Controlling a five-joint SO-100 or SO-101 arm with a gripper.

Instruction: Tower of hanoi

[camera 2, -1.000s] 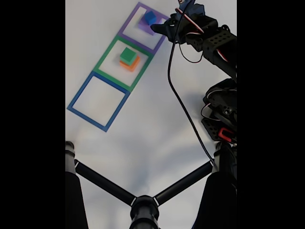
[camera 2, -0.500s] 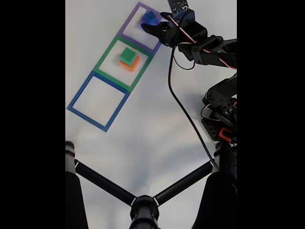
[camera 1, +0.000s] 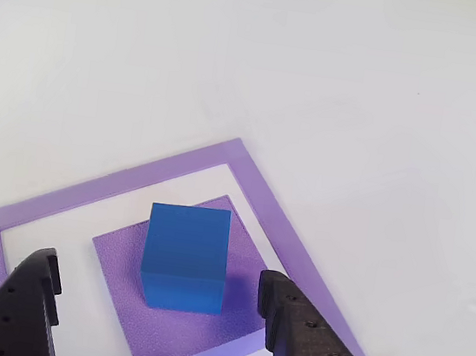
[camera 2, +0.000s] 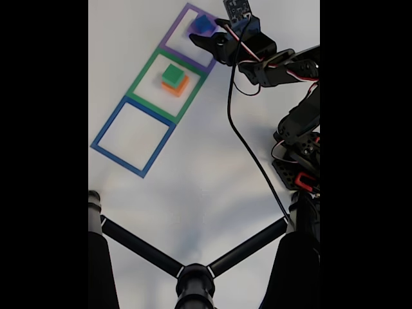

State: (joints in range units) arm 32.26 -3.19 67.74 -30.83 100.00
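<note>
A blue cube (camera 1: 186, 255) sits on a flat purple square block (camera 1: 200, 335) inside the purple tape frame (camera 1: 258, 189). In the other view my gripper (camera 1: 158, 275) is open, its black fingers (camera 1: 304, 345) standing left and right of the cube without touching it. The fixed view shows the gripper (camera 2: 209, 32) at the blue cube (camera 2: 203, 24) in the purple frame (camera 2: 172, 40) at the top. In the green frame (camera 2: 143, 77) a green cube (camera 2: 172, 73) rests on an orange block (camera 2: 179, 87). The blue frame (camera 2: 105, 132) holds nothing.
In the fixed view my arm (camera 2: 283, 64) reaches in from the right, its base (camera 2: 299, 154) at the right edge and a black cable (camera 2: 248, 148) hanging across the white table. Black tripod legs (camera 2: 193, 273) cross the bottom.
My gripper has swung left and dropped toward the purple frame, ending with its open fingers at the blue cube. The blocks have not moved.
</note>
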